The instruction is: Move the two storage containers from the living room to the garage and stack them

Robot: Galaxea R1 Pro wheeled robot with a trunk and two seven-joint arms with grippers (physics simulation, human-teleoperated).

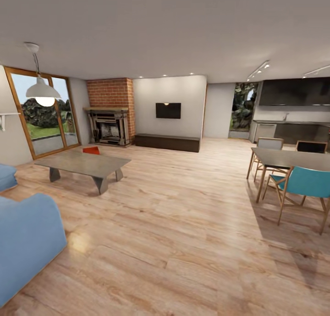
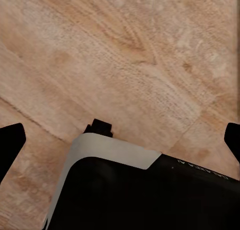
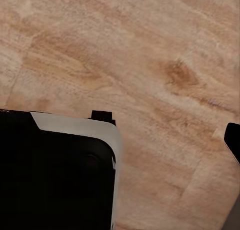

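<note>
One orange-red storage container (image 1: 91, 150) shows, lying on the floor past the far edge of the low coffee table (image 1: 82, 163), near the brick fireplace (image 1: 109, 124); nothing is held.

Left gripper (image 2: 120, 140) has its fingers wide apart over bare plank floor (image 1: 183, 224), nothing between them. Right gripper (image 3: 150, 145) shows one fingertip (image 3: 233, 141), so I cannot tell its spread. Approach looks best around the table's right end, where open planks run toward the bench (image 1: 167, 142). Keep off the blue sofa (image 1: 25, 242) and the dining chairs (image 1: 302, 187).

Bright daylight, soft chair shadows, floor glare (edges stretched)
</note>
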